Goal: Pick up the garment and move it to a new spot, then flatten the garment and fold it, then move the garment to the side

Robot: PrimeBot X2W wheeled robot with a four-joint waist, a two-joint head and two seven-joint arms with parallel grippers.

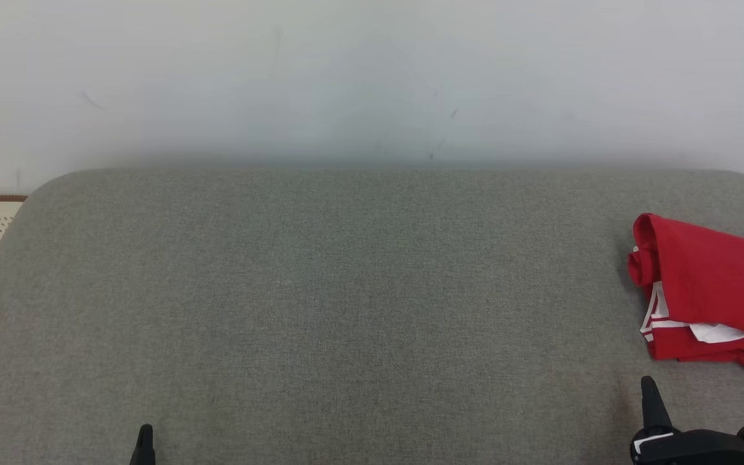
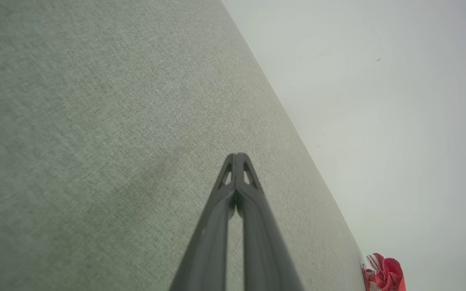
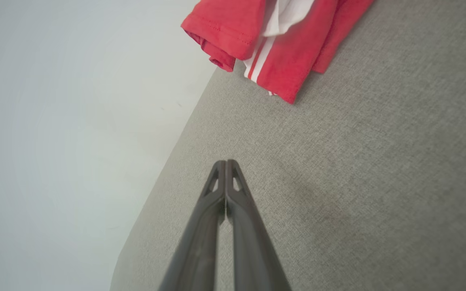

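Grey padded surface (image 1: 346, 310) spans the frame; the red garment (image 1: 714, 284), bunched at the frame's right edge, looks light, soft and limp, likely best pinched at a thick fold; right pincer (image 1: 648, 387), lower right, and left pincer (image 1: 146, 433), lower left, both closed tight, empty.

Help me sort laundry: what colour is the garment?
Garment: red with white stripes; clearest in right wrist view.

head: high, facing down at grey surface (image 1: 346, 290) and wall (image 1: 372, 77) | wrists: low, close, along fingers (image 2: 253, 226) | shared: red garment (image 1: 714, 290), all views
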